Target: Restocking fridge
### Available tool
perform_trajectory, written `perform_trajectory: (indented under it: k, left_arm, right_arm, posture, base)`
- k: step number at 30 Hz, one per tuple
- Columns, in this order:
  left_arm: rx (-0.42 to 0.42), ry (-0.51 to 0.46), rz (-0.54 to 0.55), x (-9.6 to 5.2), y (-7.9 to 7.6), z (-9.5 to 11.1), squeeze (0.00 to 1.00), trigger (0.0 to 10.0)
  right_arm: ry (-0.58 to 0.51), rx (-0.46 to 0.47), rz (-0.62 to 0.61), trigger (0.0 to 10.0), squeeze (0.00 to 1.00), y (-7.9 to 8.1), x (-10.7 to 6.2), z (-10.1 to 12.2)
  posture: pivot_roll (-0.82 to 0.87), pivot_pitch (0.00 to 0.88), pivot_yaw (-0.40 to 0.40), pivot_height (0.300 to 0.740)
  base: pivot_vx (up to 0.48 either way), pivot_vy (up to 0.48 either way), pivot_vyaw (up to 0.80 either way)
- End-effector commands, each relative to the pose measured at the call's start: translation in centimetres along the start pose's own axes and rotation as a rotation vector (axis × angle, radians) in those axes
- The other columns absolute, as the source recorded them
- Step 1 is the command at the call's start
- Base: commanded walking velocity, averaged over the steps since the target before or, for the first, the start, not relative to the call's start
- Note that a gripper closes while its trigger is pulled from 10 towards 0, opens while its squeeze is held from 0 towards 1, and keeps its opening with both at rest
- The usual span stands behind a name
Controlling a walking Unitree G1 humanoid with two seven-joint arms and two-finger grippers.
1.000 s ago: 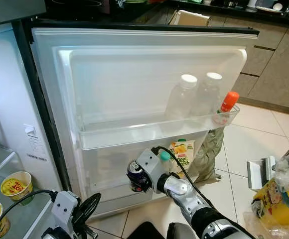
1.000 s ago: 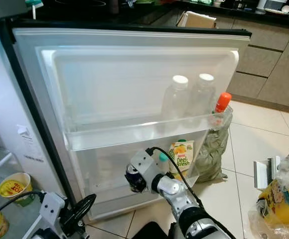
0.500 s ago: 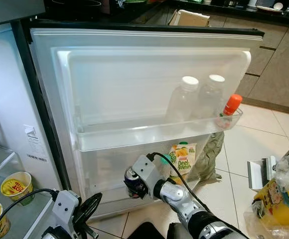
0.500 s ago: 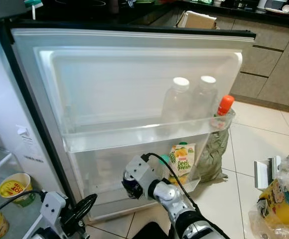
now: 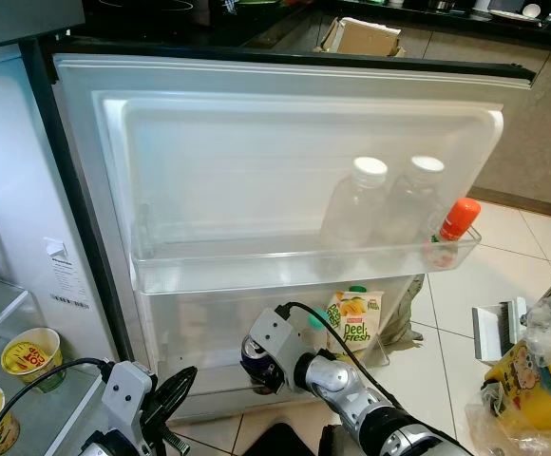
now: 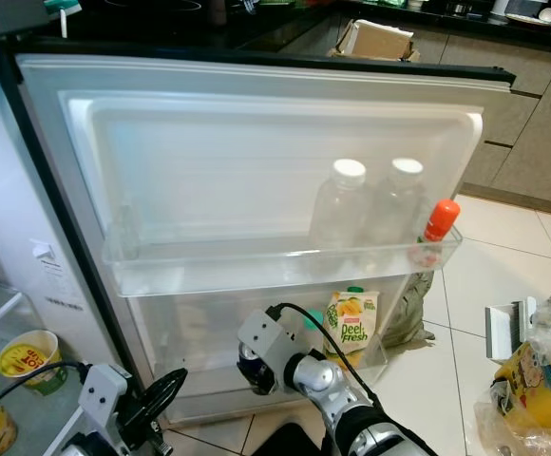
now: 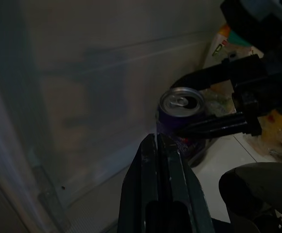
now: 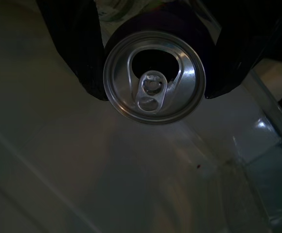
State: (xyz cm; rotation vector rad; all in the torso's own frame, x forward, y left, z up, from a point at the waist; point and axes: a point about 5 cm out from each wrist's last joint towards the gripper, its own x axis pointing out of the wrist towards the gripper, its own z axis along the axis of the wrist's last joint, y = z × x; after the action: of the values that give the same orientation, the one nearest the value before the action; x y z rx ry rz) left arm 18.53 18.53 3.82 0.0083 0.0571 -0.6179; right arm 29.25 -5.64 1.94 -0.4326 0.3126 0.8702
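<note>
Tiled kitchen floor (image 5: pixel 503 285) and dark cabinets lie behind the open fridge door (image 5: pixel 256 152), seen from the head camera. On the door's upper shelf (image 5: pixel 285 266) stand two clear bottles (image 5: pixel 353 201) with white caps, side by side, and a red-capped bottle (image 5: pixel 454 228) at the shelf's far right end. Below it, in the lower door shelf, a juice carton (image 5: pixel 351 323) stands upright. The right claw (image 5: pixel 259 359) is low at the lower door shelf, left of the carton, its fingers clamped on a purple can (image 5: pixel 256 353) held upright. The left claw (image 5: pixel 166 399) sits lower left, near the fridge body, where yellow cups (image 5: pixel 30 356) rest on an inner shelf. At far right a yellow bag (image 5: pixel 532 380) lies on the floor. From the left wrist, dark and dim, the left claw's (image 7: pixel 159 145) fingers are pressed together, pointing at the can (image 7: pixel 181 114), which the right claw's fingers (image 7: pixel 223 124) grip from both sides. From the right wrist, the can's silver top (image 8: pixel 154 77) with its pull tab faces the camera, a black finger (image 8: pixel 70 43) on each side, above the pale shelf floor.
</note>
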Motion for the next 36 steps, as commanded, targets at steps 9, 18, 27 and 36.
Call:
perform_trajectory:
  k: [9, 18, 27, 36]
  left_arm:
    - [0.001, 0.018, -0.021, -0.2, -0.2, 0.0, 0.00, 10.0]
    - [0.001, 0.018, -0.028, -0.1, -0.2, 0.1, 0.00, 10.0]
    - [-0.002, 0.017, -0.032, -0.1, -0.3, 0.0, 0.00, 10.0]
    - [-0.011, 0.016, -0.040, 0.0, -0.5, 0.0, 0.00, 10.0]
  right_arm:
    - [0.082, -0.093, 0.062, 10.0, 0.00, 1.3, -0.5, -1.9]
    - [0.086, -0.126, 0.020, 10.0, 0.00, 0.9, -0.7, -2.0]
    - [0.003, -0.062, 0.028, 10.0, 0.00, 0.4, -0.6, -1.0]
    - [-0.113, -0.021, 0.090, 10.0, 0.00, 0.1, -0.5, 0.9]
  posture:
    - [0.10, 0.045, -0.103, 0.331]
    - [0.09, 0.047, -0.101, 0.331]
    - [0.08, 0.045, -0.104, 0.331]
    - [0.08, 0.041, -0.109, 0.331]
  base:
    - [0.000, 0.000, 0.00]
    - [0.000, 0.000, 0.00]
    - [0.000, 0.000, 0.00]
    - [0.000, 0.000, 0.00]
